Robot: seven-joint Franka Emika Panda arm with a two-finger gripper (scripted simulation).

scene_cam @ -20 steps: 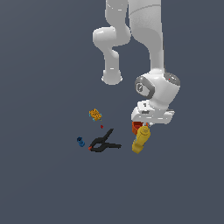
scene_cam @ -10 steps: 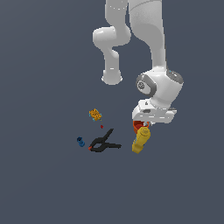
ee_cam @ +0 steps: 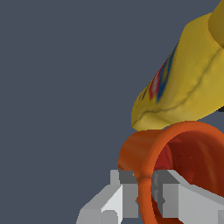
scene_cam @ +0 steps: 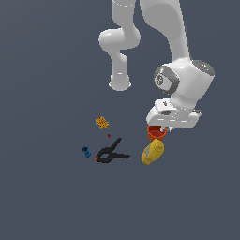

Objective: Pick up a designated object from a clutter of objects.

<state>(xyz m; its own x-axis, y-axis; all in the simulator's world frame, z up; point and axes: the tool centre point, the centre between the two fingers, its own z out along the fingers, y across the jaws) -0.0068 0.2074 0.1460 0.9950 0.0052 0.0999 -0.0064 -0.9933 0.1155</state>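
Wrist view: gripper (ee_cam: 146,192) seen astride the thick rim of the orange-red cup (ee_cam: 175,170), one grey finger (ee_cam: 127,192) outside the wall, the other inside the mouth. Jaws narrowed to about the rim's thickness, apparently pinching the wall rather than spanning the whole cup; probably chosen because the cup is too wide to take across its body. True pad contact hard to confirm from this angle, so grip judged likely, not certain. Cup tilted, its opening turned toward the camera.

Just beyond the cup, yellow bottle (ee_cam: 188,83) still upright but tilting, blue and red label showing, close against or touching the cup's outer wall; exact contact not clear. Reason for care: any sideways drag could nudge the bottle.

Exterior view: gripper (scene_cam: 165,124) low under the arm's wrist, cup (scene_cam: 156,133) directly beneath it, bottle (scene_cam: 153,152) just beside. Whether the cup is off the floor cannot be told.

Further toward the exterior view's left: black spring clamp (scene_cam: 111,153), tiny blue piece (scene_cam: 86,152) and small orange speckled block (scene_cam: 101,123), all well apart from the grasp.
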